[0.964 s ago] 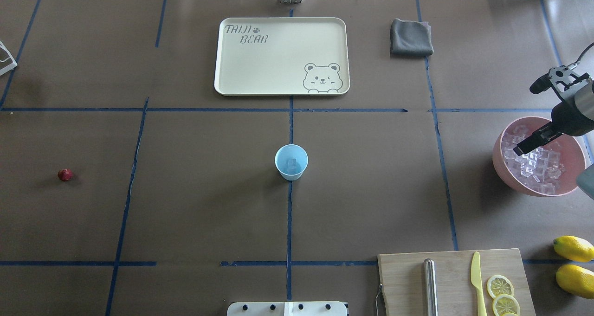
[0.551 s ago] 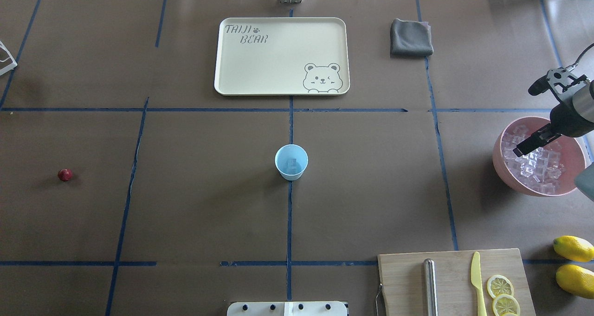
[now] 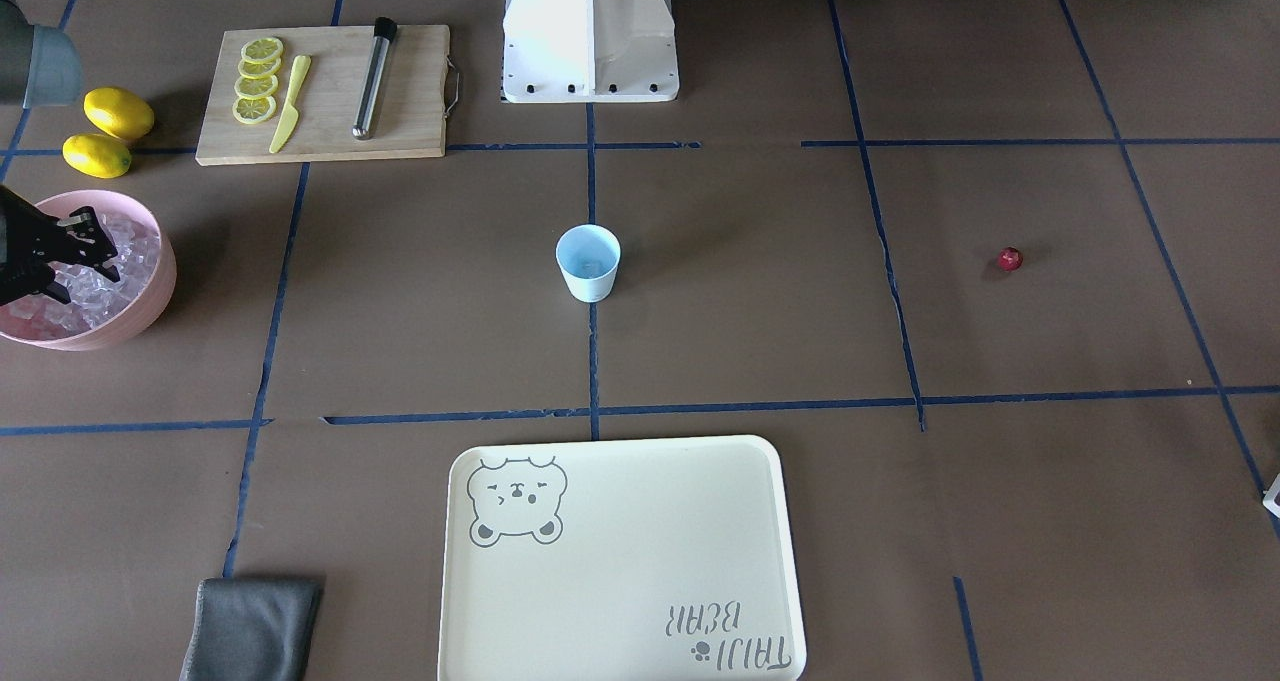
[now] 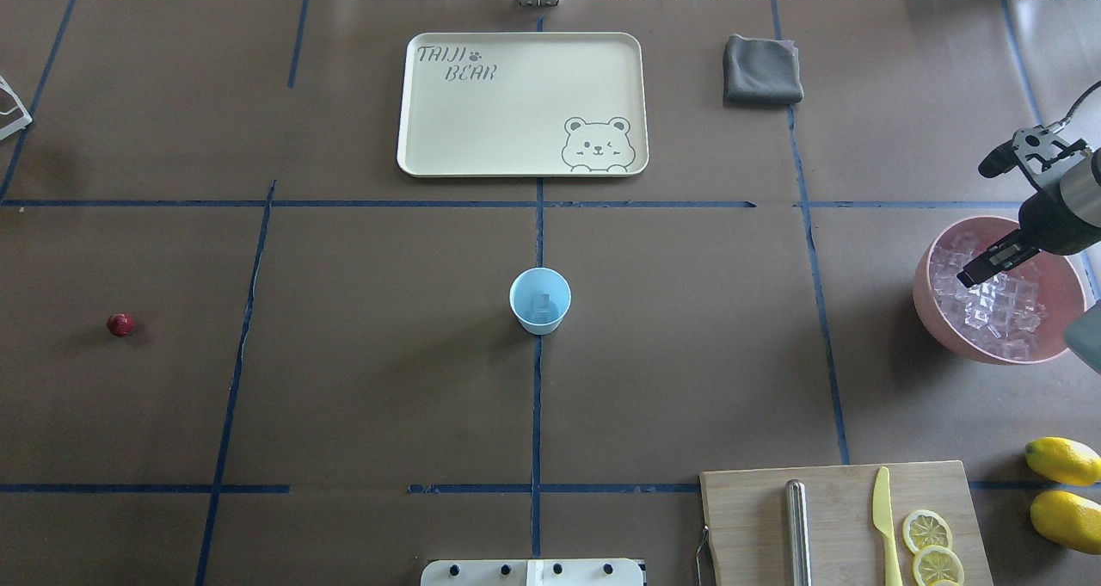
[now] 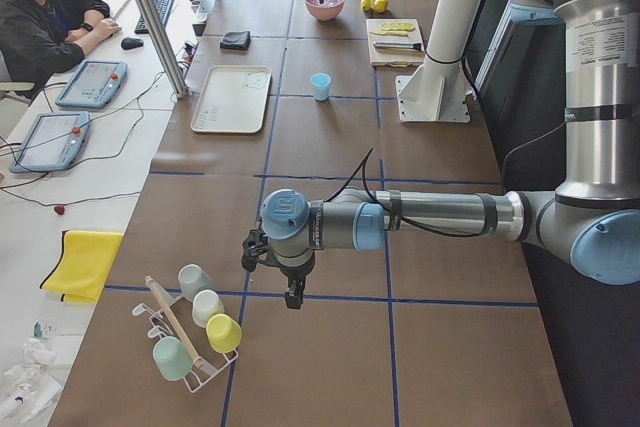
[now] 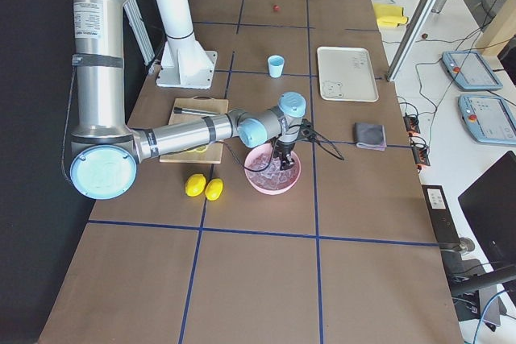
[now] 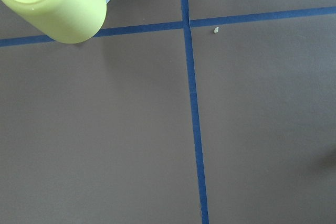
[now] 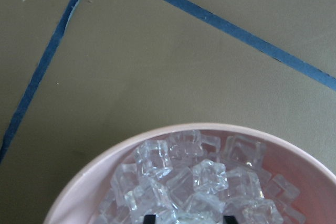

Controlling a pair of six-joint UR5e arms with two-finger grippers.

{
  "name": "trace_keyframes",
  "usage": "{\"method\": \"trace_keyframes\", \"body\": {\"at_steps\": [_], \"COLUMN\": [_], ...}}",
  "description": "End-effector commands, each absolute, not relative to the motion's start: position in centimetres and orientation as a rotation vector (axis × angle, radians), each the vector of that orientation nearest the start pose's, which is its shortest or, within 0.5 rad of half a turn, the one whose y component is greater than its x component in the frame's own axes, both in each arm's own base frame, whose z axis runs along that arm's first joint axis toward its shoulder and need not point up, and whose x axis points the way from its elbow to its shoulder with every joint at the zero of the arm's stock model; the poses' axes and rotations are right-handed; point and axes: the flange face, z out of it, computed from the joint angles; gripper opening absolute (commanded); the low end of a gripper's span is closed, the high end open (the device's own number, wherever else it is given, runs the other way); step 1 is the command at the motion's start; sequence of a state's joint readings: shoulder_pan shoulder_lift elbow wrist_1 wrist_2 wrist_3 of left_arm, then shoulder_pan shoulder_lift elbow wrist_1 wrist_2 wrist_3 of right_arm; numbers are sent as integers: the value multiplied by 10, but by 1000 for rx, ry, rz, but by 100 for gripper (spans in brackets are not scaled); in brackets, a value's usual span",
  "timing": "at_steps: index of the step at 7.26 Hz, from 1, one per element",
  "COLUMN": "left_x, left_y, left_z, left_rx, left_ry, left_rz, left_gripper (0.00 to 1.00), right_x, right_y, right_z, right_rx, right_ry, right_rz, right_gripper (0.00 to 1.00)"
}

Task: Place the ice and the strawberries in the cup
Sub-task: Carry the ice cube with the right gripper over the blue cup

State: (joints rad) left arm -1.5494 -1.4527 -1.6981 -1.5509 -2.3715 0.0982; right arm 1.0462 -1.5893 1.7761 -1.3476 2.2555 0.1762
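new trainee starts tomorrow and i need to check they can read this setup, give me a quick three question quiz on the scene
1. True or false: the strawberry already lies inside the cup.
2. Which thing does the right end effector hang over? A) the tray B) the pink bowl C) the grey cloth
3. Fill in: in the front-facing view, ____ lemon slices lie on the cutting board.

Key: 1 false, the berry lies on the table far from the cup. 2 B. 3 four.
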Motion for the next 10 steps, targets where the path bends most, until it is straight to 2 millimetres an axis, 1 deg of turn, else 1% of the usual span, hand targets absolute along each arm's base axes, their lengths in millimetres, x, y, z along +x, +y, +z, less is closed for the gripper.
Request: {"method": "trace_keyframes", "body": {"at_steps": [1, 3, 4, 5, 6, 7, 9, 10], "left_x": [-52, -52, -52, -52, -52, -52, -51, -51], "left_y": [-442, -442, -442, -442, -442, -443, -442, -442], "left_z": [651, 651, 651, 650, 650, 649, 650, 651], "left_rx": [21, 22, 22, 23, 23, 25, 21, 20], "left_ry": [801, 801, 801, 801, 801, 802, 822, 822], "left_rz": [109, 109, 109, 110, 110, 111, 108, 108], "left_gripper": [100, 100, 100, 100, 100, 100, 100, 100], "right_x": [-189, -188, -178, -153, -137, -140, -156, -175], "right_y": [-468, -468, -470, -476, -481, -495, -526, -537], "right_z": [545, 540, 526, 511, 501, 482, 434, 403], "right_rx": [139, 148, 178, 226, 258, 278, 245, 224], "right_ry": [-777, -782, -790, -785, -784, -792, -793, -808], "right_rz": [-471, -472, -460, -422, -395, -381, -342, -303], "right_gripper": [0, 0, 0, 0, 0, 0, 0, 0]}}
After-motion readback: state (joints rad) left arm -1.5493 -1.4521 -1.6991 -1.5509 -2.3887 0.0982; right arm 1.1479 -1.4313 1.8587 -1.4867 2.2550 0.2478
